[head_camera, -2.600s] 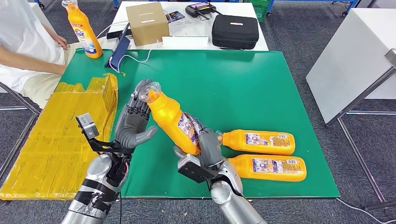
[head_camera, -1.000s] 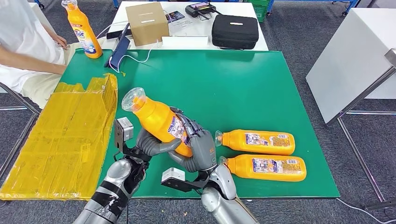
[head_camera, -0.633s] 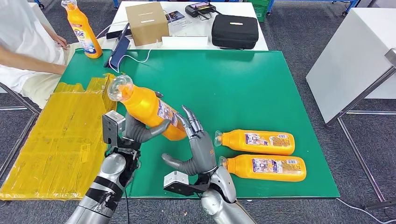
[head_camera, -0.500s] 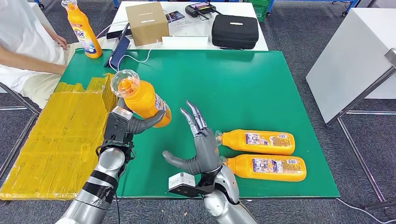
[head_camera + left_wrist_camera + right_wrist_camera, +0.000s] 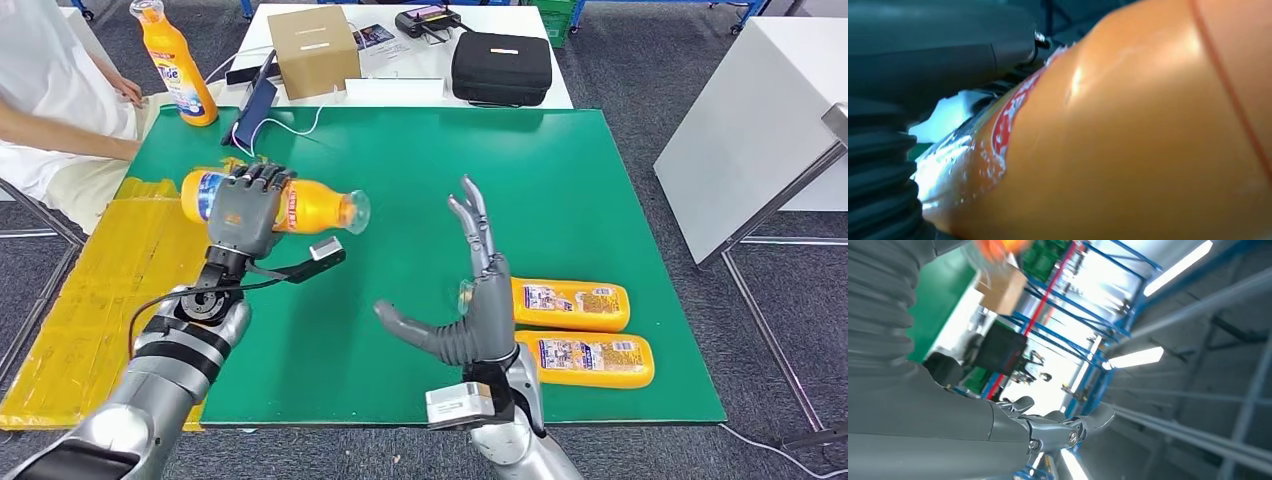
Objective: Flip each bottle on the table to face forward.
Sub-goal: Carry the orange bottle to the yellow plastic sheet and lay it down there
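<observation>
We held the orange detergent bottle [image 5: 290, 207] level above the green surface [image 5: 560, 190] in our left hand [image 5: 243, 213], right hand [image 5: 480, 305] spread empty; its glossy plastic looked slippery, so the labelled waist seemed the safest hold.

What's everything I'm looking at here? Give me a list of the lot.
Held bottle: one, orange, lying sideways in the left robot hand above the green table's left part, cap toward the middle.
Lying bottles: two, orange, side by side near the table's right front.
Standing bottle: one, orange, far left corner.
Green table: one.
Yellow wrapped block: one, left of the table.
Cardboard box: one, brown, on the white table behind.
Black case: one, same white table.
Person: one, white top, far left.
Left robot hand: grips the held bottle.
Right robot hand: fingers spread, empty.
</observation>
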Robot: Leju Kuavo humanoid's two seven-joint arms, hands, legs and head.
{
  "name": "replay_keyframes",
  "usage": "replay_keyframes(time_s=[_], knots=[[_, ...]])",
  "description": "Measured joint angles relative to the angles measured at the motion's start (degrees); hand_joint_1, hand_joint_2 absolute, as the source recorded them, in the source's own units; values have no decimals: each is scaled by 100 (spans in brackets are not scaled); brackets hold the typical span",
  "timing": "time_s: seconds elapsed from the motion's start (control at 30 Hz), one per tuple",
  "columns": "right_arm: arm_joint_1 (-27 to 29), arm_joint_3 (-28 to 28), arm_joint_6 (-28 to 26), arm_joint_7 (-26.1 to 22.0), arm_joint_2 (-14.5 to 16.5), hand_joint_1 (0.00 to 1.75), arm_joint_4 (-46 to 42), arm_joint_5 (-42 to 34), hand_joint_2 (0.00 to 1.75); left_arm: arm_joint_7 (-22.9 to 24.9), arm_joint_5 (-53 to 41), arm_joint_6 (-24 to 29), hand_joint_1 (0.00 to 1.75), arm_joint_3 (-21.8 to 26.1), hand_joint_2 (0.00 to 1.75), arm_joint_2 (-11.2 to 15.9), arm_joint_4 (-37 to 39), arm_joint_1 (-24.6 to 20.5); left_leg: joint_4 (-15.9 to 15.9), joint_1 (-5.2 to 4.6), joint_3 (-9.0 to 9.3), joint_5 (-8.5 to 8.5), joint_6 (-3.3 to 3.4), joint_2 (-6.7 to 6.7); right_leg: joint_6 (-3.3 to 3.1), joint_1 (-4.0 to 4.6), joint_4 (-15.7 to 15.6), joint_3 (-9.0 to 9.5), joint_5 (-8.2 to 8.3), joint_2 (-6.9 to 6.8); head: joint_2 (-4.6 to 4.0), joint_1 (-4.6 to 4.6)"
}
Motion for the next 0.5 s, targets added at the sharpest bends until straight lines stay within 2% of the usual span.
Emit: replay_keyframes(time_s=[0.1,0.23,0.5], knots=[[30,-93,6,-44,-96,0,-191,-151,175,160,164,7,175,-20,175,326,474,-14,0,0,0,-1,-1,16,-1,0,1,-5,0,14,0,-1],[74,-203,19,-84,-198,0,-291,-287,175,157,256,9,175,-26,175,655,743,98,0,2,-5,-2,-3,3,-5,1,1,-6,-5,9,0,0],[127,-311,17,-108,-292,0,-353,-339,175,24,283,11,175,130,175,946,951,360,-1,1,-8,-3,-3,-2,-6,-1,0,-5,-6,7,0,1]])
